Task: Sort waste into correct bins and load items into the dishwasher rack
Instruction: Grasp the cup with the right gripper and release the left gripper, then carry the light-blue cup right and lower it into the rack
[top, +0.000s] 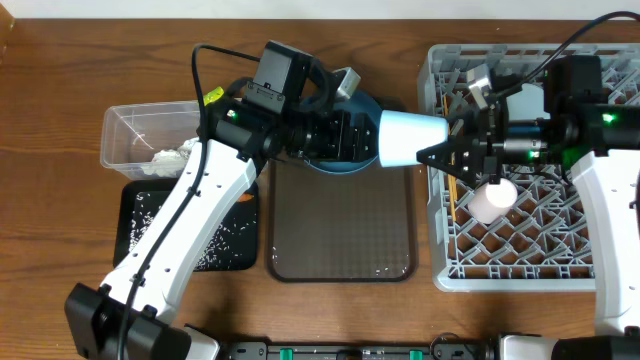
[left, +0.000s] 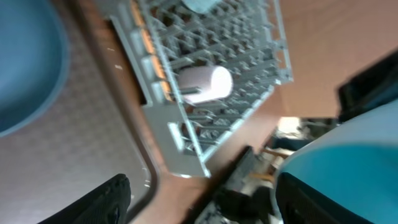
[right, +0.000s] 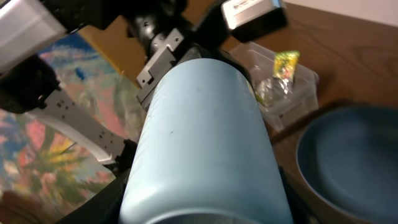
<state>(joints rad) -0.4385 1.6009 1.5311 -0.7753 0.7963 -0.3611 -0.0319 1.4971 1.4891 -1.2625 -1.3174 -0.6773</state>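
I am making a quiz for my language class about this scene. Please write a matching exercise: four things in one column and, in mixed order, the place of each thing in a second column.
Things
1. pink cup
2. blue cup
3. paper
4. rice scraps

Places
A. in the clear tub
B. on the black tray
C. lying in the rack
D. held by the right gripper

Pairs: 1-C, 2-D, 3-A, 4-B
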